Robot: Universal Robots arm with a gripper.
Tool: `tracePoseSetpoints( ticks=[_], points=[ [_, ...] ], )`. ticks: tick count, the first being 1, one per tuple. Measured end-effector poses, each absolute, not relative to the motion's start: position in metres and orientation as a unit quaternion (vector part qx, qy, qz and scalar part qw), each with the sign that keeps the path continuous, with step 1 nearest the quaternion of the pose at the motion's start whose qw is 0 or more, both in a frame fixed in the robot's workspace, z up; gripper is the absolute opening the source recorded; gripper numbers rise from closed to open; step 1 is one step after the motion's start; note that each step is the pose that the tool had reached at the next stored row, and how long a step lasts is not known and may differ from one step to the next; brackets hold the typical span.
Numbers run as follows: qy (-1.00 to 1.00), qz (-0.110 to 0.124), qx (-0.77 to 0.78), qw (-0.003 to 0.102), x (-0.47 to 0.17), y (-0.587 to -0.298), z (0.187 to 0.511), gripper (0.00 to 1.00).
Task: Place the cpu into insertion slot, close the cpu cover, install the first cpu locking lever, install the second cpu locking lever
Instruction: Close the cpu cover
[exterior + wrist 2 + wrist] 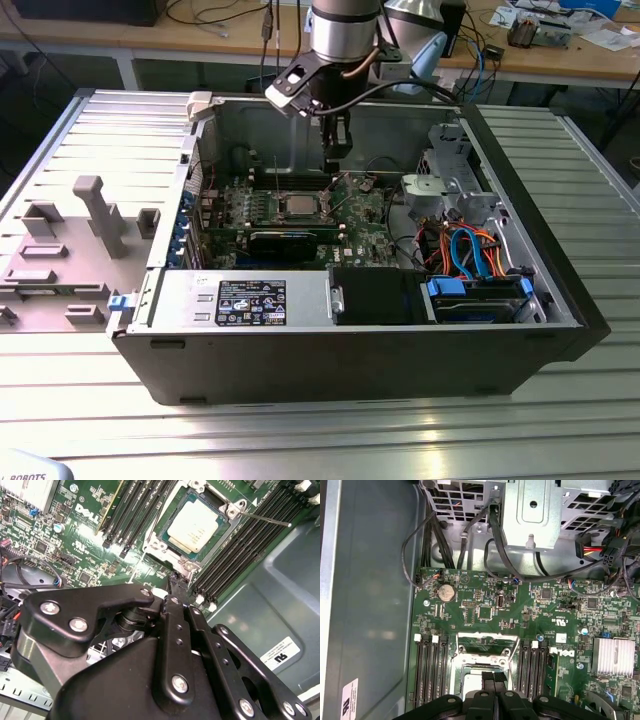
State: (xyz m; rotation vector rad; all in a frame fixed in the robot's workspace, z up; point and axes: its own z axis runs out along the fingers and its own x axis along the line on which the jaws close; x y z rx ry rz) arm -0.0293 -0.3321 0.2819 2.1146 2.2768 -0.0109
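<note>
Narrow pincer low over the socket corner; cpu seated.
The cpu, a dull silver flat square, lies level in the insertion slot on the green motherboard. The thin shiny cpu cover looks folded down, framing it. The wire-thin lever juts sideways, likely unlatched. The black metal pincer has its fingertips together and is empty, likely slim to fit among board parts. The steel case sits on a ribbed desk.

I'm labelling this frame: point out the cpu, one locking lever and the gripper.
cpu point(194, 524): second wrist view, centre of its silver top.
locking lever point(265, 519): second wrist view, midway along the thin rod.
gripper point(338, 155): exterior view, between its fingertips.
</note>
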Motion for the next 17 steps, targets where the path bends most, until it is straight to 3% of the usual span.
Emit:
tracePoseSetpoints(
  ticks=[17],
  points=[
    [0.733,-0.004,0.680,0.017,-0.0239,-0.3321,0.2790,0.11]
  ],
)
